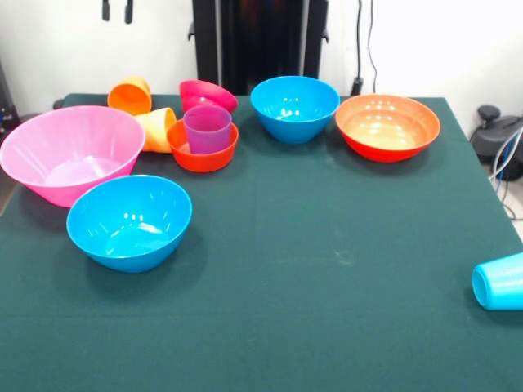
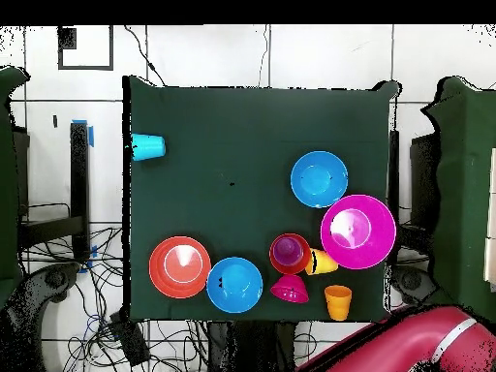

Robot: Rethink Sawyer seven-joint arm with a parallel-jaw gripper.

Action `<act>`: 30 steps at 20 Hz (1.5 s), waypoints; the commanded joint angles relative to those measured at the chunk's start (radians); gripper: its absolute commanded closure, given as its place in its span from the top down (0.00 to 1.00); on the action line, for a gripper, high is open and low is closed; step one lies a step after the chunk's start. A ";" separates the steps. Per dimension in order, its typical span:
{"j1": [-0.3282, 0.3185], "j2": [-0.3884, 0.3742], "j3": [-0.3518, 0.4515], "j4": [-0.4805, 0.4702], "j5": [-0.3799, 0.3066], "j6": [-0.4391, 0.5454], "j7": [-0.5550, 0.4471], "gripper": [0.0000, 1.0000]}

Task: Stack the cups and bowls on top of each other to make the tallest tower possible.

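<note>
Light blue cup [image 1: 500,282] on its side at table edge, apart from all else; purple cup [image 1: 207,128] standing in small orange bowl [image 1: 203,148] is the only stack, remaining bowls and cups loose; gripper [image 1: 117,10] drawn back, jaw open.

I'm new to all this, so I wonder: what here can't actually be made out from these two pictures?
- End effector: front view, only two dark tips at the top edge; the rest out of view.
- Light blue cup: front view, cut off by the right edge.
- Small magenta bowl: front view, partly hidden behind the purple cup.
- Yellow-orange cup: overhead view, partly hidden under the pink bowl's rim.
</note>
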 commanded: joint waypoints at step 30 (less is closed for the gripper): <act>-0.041 0.001 0.163 -0.137 -0.011 0.152 0.012 1.00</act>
